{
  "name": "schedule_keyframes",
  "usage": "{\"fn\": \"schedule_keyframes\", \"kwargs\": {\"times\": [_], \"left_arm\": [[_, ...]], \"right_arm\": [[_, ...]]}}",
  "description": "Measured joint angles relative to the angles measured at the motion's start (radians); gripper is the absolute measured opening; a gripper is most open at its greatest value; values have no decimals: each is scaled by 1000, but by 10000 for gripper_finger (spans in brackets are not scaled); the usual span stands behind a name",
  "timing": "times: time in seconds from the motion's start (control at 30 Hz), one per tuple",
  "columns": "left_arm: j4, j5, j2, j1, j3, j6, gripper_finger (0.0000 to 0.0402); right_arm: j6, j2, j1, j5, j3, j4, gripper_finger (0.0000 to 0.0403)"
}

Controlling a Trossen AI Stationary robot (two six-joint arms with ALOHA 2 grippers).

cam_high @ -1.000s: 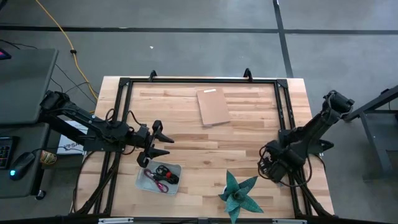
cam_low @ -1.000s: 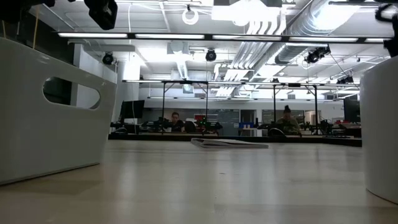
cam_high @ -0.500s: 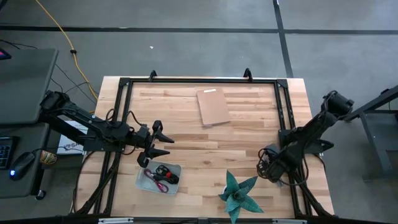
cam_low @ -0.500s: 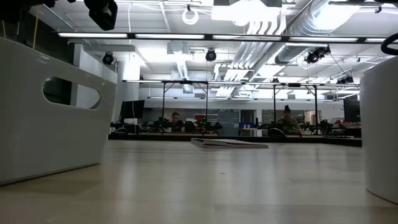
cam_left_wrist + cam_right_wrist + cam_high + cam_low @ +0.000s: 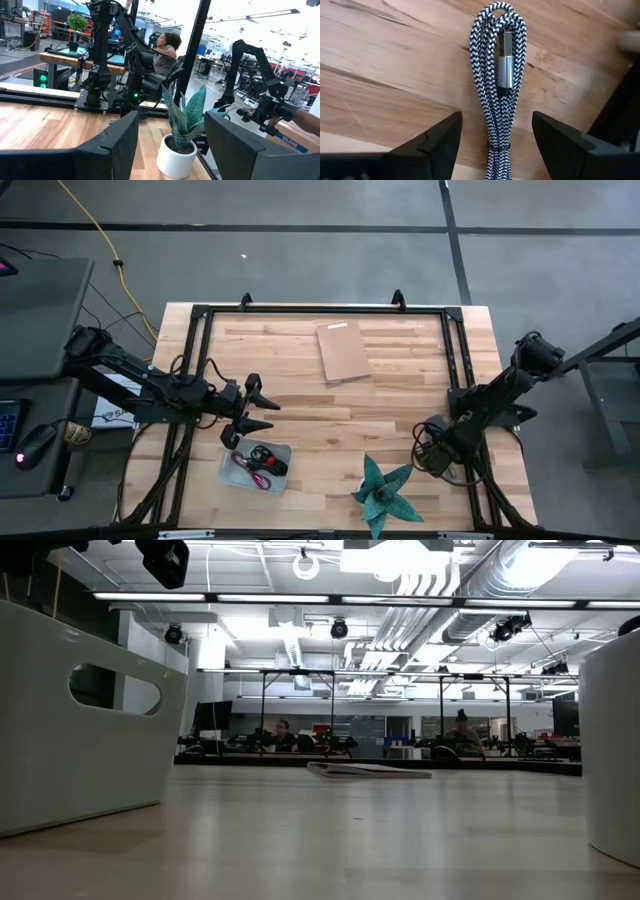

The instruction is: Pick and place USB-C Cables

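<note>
1. Grey braided cable [image 5: 496, 75]: coiled in a long bundle, flat on the wooden surface [image 5: 330, 405], silver plug resting along the top of the coil; centred in the gap between the two dark fingers [image 5: 437, 145] in the right wrist view, not touched by either.
2. Right gripper [image 5: 432, 454]: low at the right side of the surface, just beside the frame rail, close to the potted plant [image 5: 383, 489]; jaws apart, straddling the grey coil.
3. Left gripper [image 5: 256, 410]: at the left side of the surface, just above the white bin [image 5: 228, 470]; jaws wide apart, holding nothing.
4. White bin: near the front-left of the surface; holding a tangle of cords, one red [image 5: 262, 480], one black [image 5: 268, 459], further colours too small to tell.
5. Brown board [image 5: 343, 351]: flat near the far middle of the surface, well apart from both grippers.
6. Potted plant: teal-leaved, in a white pot, at the front edge between bin and right gripper.
</note>
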Motion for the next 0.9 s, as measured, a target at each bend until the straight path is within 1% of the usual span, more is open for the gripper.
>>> {"fn": "schedule_keyframes", "kwargs": {"times": [0.1, 0.2, 0.27, 0.43, 0.47, 0.5, 0.63, 0.8, 0.9], "left_arm": [[0, 0, 0, 0, 0, 0, 209], [0, 0, 0, 0, 0, 0, 209], [0, 0, 0, 0, 0, 0, 209], [0, 0, 0, 0, 0, 0, 209], [0, 0, 0, 0, 0, 0, 209], [1, 0, 0, 0, 0, 0, 209], [0, 0, 0, 0, 0, 0, 209], [1, 0, 0, 0, 0, 0, 209], [5, 0, 0, 0, 0, 0, 209]], "right_arm": [[4, 1, 0, -1, -1, 0, 228], [14, 2, -1, -14, -1, 3, 191], [15, 2, -1, -11, -1, 10, 151], [11, 3, -1, -1, -1, 21, 27], [11, 3, -1, -1, -1, 21, 18], [11, 3, -1, -2, -1, 22, 17], [4, -1, -2, -14, -2, 25, 38], [-87, -14, -3, 7, 43, -15, 10], [-156, -45, -16, 123, 99, -56, 17]]}}
